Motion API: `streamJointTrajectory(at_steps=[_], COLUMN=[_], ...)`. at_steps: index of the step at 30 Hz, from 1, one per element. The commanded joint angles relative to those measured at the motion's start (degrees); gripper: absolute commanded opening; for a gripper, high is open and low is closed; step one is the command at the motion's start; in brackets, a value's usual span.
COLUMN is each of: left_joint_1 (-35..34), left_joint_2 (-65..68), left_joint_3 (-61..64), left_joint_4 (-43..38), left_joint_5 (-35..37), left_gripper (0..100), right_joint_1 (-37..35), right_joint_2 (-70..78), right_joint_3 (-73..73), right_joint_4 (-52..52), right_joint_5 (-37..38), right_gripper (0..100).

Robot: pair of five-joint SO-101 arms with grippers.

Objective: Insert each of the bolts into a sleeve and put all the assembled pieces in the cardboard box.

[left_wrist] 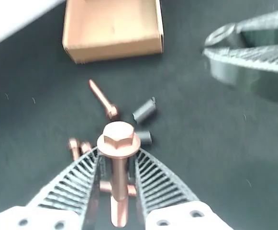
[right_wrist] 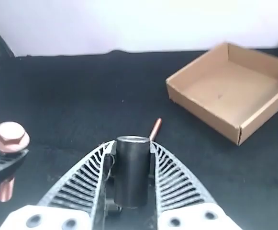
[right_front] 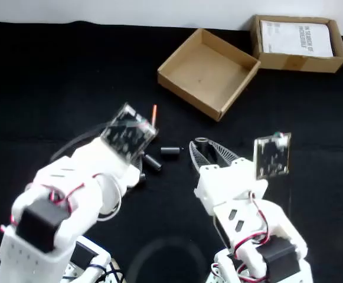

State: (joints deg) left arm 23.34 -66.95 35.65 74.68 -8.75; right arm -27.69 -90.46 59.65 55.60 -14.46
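Now, left tool (left_wrist: pixel 118 152) w/ bolt (left_wrist: pixel 118 184) clamped inside, right tool (right_wrist: pixel 131 146) w/ sleeve (right_wrist: pixel 132 172).

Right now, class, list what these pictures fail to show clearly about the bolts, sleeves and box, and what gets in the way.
High view: the camera board covers the left gripper and its bolt.
Left wrist view: the loose bolts beside the gripper are blurred and partly behind it; their count is unclear.
Right wrist view: the picture's edge cuts off the cardboard box.
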Motion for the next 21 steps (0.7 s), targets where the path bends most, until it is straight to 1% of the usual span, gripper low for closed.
streamJointTrajectory(at_steps=[1,6,11,12,17,21], left_joint_1=[0.48,0.48,0.48,0.48,0.31,0.22], left_joint_2=[-10.51,-19.82,-21.23,-21.14,-21.05,-21.05], left_joint_3=[9.63,19.91,22.99,22.99,23.87,28.35], left_joint_4=[-8.88,-15.38,-19.52,-20.66,-25.76,-30.07], left_joint_5=[0.09,0.18,0.62,2.29,17.14,24.88], left_gripper=[1,1,1,1,1,1], right_joint_1=[-0.13,-0.13,-0.04,-0.04,-0.04,-0.04], right_joint_2=[-7.78,-14.90,-14.46,-14.46,-14.46,-14.55], right_joint_3=[6.37,14.11,18.42,19.65,27.47,34.68], right_joint_4=[-4.53,-11.30,-21.32,-23.78,-35.12,-46.64], right_joint_5=[3.69,7.03,7.12,7.21,7.21,7.21], right_gripper=[0.6,0.6,0.6,0.6,0.6,0.6])
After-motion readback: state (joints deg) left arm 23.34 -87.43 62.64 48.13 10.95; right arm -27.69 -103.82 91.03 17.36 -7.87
